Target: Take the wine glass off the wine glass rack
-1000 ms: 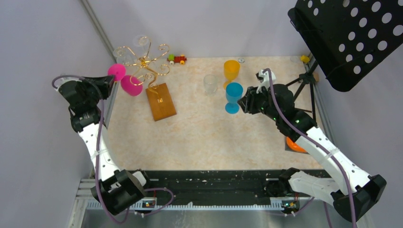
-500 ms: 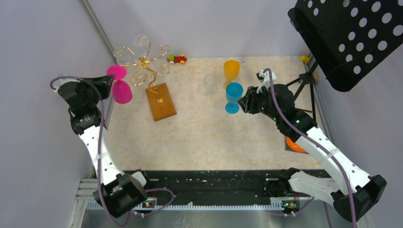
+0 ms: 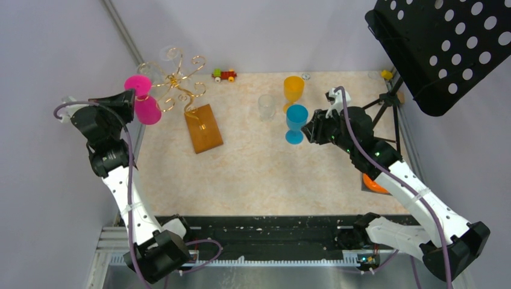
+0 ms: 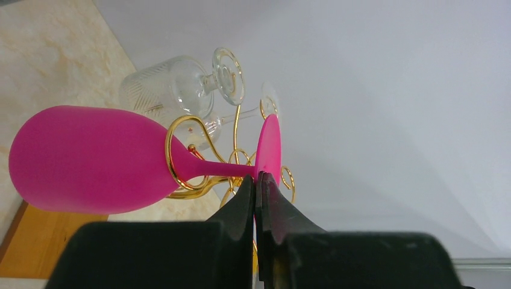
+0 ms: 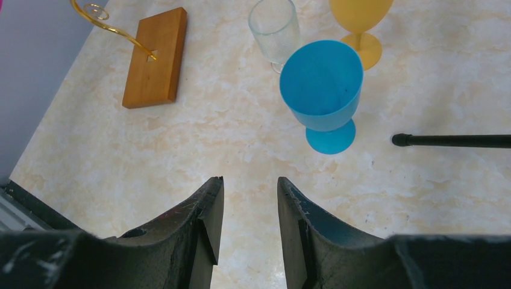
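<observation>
Nearest the bases, the right end effector (image 5: 249,180) hangs with its jaws parted and nothing between them, over the desk (image 5: 199,138) just short of the blue goblet (image 5: 322,84). It has no part in this step and is best kept where it is. Further out, the left end effector (image 4: 255,180) is pinched tight on the rim of the pink wine glass's foot. The glass hangs upside down, and a gold loop of the wine glass rack (image 3: 176,80) encircles the stem close to the bowl, so it is not free yet. The stem should slide out through the loop's open mouth, not be tugged sideways. The rack looks to lean toward the arm above its wooden base (image 3: 203,127), and a snag could tip it. Beyond, a clear glass (image 4: 175,84) hangs on the same rack and would go over with it.
</observation>
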You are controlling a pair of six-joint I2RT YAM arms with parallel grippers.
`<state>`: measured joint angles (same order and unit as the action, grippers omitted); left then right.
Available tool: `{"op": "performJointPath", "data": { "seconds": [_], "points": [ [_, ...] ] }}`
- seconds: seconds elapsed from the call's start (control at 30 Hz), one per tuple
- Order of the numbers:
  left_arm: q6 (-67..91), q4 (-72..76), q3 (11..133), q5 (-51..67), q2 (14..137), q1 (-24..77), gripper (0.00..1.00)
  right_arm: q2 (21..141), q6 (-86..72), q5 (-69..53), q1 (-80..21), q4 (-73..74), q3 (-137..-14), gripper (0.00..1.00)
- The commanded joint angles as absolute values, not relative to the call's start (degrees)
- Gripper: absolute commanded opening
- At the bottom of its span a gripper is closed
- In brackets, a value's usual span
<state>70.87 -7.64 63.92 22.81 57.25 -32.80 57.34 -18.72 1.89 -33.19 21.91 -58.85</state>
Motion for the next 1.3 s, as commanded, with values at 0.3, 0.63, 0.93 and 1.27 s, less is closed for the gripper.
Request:
{"op": "performJointPath", "data": {
  "seconds": [0.3,0.63,0.93,1.27],
  "points": [
    [72.7,5.2,61.3,21.2,59.7,-33.1,0.0,55.5,-20.0,1.9,-33.0,19.6,-58.8,0.39],
    [73.6,8.7,60.8,23.4,61.7,-33.0,0.0,55.3,-20.3,1.7,-33.0,19.7,-58.9,0.39],
    [78.0,15.2,61.2,31.1,66.9,-33.0,0.0,55.0,-20.5,1.3,-33.0,19.6,-58.8,0.39],
    [77.7,13.5,62.4,36.2,66.9,-33.0,0.0,55.1,-20.9,0.8,-33.0,19.3,-58.6,0.39]
  ]
}}
